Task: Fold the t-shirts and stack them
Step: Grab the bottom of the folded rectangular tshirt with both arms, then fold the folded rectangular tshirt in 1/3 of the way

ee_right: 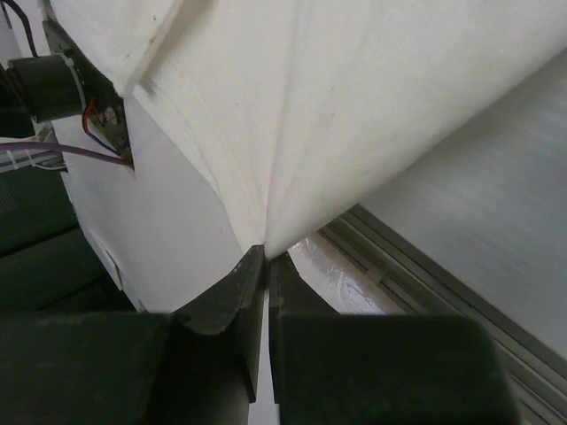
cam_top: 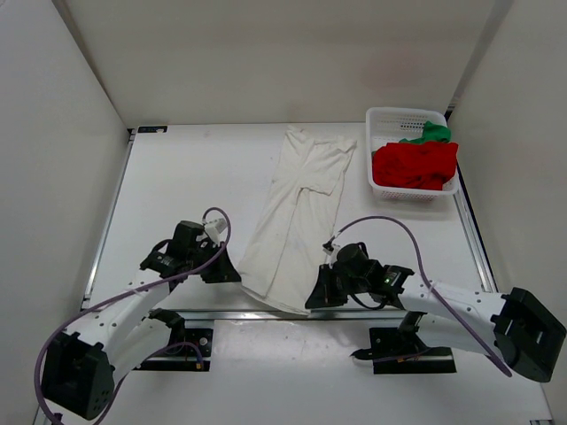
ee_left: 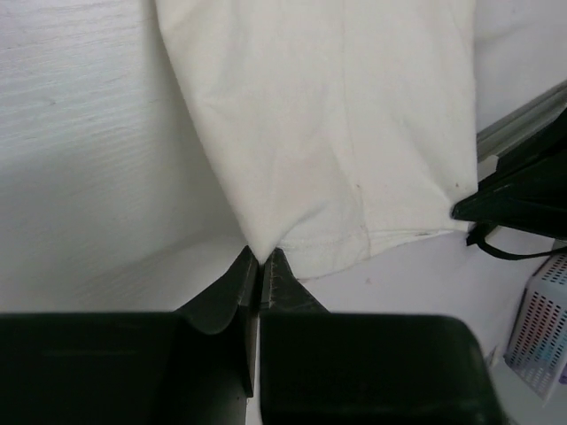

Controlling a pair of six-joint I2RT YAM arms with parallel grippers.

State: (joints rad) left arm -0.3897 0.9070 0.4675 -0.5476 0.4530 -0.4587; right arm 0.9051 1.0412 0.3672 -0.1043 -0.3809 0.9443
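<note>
A cream-white t-shirt (cam_top: 297, 208) lies folded lengthwise into a long strip down the middle of the table, its hem at the near edge. My left gripper (cam_top: 232, 275) is shut on the hem's left corner (ee_left: 259, 248). At the hem's right corner (ee_right: 268, 237) my right gripper (cam_top: 312, 299) is shut on the cloth too, and the fabric rises in pleats from its tips. The red t-shirt (cam_top: 414, 165) fills the white basket (cam_top: 379, 119) at the back right, with the green t-shirt (cam_top: 431, 133) bunched behind it.
A metal rail (cam_top: 266, 313) runs along the table's near edge, just under the shirt's hem. White walls close in the table on three sides. The arm bases (cam_top: 184, 345) sit on black plates below the rail.
</note>
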